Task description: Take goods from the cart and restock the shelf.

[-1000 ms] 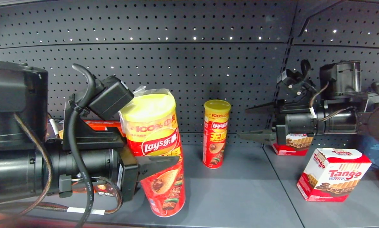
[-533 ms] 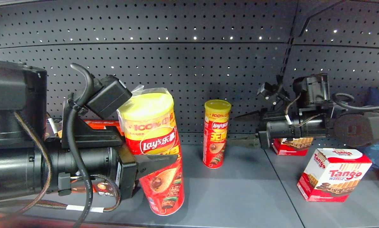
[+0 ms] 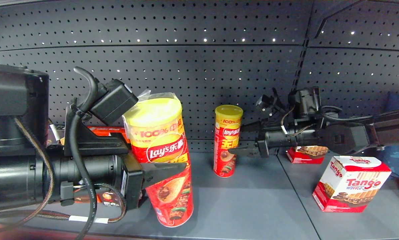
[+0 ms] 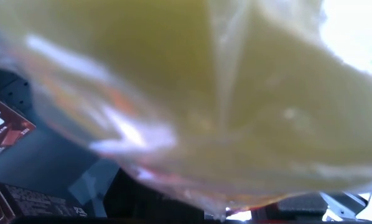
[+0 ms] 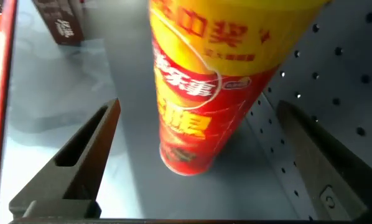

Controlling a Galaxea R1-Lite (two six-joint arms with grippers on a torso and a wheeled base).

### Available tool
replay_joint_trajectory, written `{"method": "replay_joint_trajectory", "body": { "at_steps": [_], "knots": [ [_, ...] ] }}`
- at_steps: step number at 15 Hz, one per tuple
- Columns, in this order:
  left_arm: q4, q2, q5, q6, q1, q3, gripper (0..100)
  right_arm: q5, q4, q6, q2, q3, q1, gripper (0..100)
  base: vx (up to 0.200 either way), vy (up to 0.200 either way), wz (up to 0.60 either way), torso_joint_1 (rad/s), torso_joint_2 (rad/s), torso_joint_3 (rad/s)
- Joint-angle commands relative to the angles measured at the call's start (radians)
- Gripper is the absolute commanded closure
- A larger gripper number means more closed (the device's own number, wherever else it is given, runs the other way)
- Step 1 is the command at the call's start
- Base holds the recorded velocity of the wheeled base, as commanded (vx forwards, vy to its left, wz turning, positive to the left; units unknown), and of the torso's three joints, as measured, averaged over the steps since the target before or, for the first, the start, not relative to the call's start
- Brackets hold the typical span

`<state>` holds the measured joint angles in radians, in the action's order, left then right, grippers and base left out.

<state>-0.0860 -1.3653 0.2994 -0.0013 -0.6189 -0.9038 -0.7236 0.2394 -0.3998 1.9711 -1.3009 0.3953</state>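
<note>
My left gripper (image 3: 160, 165) is shut on a large red and yellow chips can (image 3: 161, 153) wrapped in clear film, near the front left of the grey shelf (image 3: 253, 200). The can leans slightly, its base at the shelf surface; its yellow top (image 4: 204, 93) sits close before the left wrist camera. A smaller chips can (image 3: 228, 140) stands upright at the back middle. My right gripper (image 3: 236, 139) is open just right of it. In the right wrist view the small can (image 5: 204, 93) stands between the spread fingers (image 5: 80, 162) of the right gripper (image 5: 198, 107), untouched.
Two red and white wafer boxes (image 3: 351, 183) (image 3: 308, 153) stand on the right part of the shelf. An orange box (image 3: 106, 130) lies behind my left gripper. Dark boxes (image 4: 9, 127) lie to the left of the held can. A perforated back panel (image 3: 199, 66) closes the rear.
My right arm has moved left and a little down, bringing its open gripper up to the small can. The left gripper and its can have hardly moved.
</note>
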Motion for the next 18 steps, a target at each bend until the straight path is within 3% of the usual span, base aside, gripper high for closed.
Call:
{"method": "replay_joint_trajectory", "body": {
  "at_steps": [1, 15, 16, 18],
  "knots": [
    [0.0, 0.0, 0.0, 0.0, 0.005, -0.003, 100, 0.0, 0.012, 0.006, 0.04, 0.0, 0.0, 0, 0.0, 0.0, 0.0, 0.0, 0.0, 0.0],
    [0.002, 0.0, 0.0, 0.0, 0.016, 0.006, 100, -0.016, 0.037, 0.029, 0.177, -0.081, 0.046, 0, 0.0, 0.0, 0.0, 0.0, 0.0, 0.0],
    [0.002, 0.0, 0.0, 0.0, 0.016, 0.006, 100, -0.017, 0.049, 0.027, 0.183, -0.081, 0.046, 100, 0.0, 0.0, 0.0, 0.0, 0.0, 0.0],
    [0.002, 0.002, 0.0, 0.0, 0.025, 0.008, 100, -0.008, 0.075, 0.035, 0.187, -0.072, 0.051, 100, 0.0, 0.0, 0.0, 0.0, 0.0, 0.0]
  ]
}}
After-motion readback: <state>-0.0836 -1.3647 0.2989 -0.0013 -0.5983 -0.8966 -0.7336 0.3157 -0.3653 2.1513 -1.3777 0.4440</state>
